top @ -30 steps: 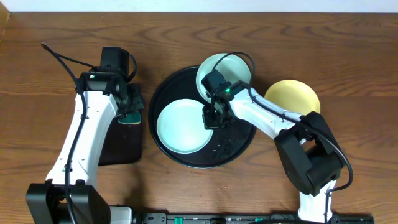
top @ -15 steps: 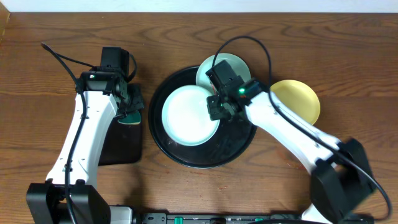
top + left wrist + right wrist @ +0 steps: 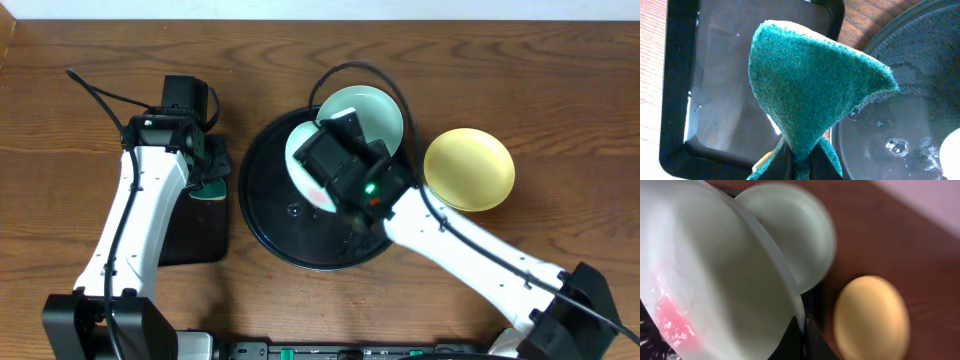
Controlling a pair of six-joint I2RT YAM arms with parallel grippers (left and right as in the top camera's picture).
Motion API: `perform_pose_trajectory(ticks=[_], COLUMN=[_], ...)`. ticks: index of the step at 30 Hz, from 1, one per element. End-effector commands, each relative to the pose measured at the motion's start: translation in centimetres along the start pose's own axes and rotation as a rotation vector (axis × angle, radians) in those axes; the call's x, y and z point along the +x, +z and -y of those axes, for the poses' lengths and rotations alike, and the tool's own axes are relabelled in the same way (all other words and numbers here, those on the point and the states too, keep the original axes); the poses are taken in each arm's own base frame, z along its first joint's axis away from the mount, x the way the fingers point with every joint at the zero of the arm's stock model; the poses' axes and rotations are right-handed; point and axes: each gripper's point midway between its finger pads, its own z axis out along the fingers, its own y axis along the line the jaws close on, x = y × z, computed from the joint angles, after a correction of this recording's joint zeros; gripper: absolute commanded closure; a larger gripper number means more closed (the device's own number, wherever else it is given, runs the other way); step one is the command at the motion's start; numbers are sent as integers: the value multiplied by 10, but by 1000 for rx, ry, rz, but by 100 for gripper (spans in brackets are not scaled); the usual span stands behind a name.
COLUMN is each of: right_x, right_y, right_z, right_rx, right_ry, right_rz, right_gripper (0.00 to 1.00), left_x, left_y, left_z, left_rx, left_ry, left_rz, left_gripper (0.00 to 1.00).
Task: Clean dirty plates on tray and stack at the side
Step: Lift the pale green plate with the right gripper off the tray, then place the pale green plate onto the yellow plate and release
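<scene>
Tray point(image 3: 268, 218): water droplets point(image 3: 897, 146) inside; right claw point(image 3: 801, 328) clamps red-smeared plate point(image 3: 715, 280) above it; left claw point(image 3: 796, 162) clamps green sponge point(image 3: 810, 90).

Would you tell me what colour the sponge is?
The sponge is teal green; the left wrist view shows it best.

plates 3 in all | mint plate point(image 3: 375, 110) point(image 3: 303, 155) x2 | yellow plate point(image 3: 470, 168) x1 | round black tray point(image 3: 262, 205) x1 | rectangular black tray point(image 3: 195, 240) x1 | green sponge point(image 3: 810, 90) x1 | robot arm point(image 3: 135, 215) point(image 3: 470, 250) x2 | desk point(image 3: 560, 80) x1
</scene>
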Motion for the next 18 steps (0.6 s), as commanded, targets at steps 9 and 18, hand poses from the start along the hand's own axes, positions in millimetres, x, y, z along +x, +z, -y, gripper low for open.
perform_pose_trajectory(ticks=[9, 18], right_x=[-31, -31], right_y=[-58, -60], right_z=[33, 28], right_rx=[378, 362], right_ry=[-97, -100], right_rz=[251, 254], right_gripper=[99, 99], left_x=[-1, -1], left_y=[1, 1], left_z=[-3, -3], left_rx=[-15, -14], left_ry=[11, 11], left_rz=[-1, 0], left_gripper=[93, 92])
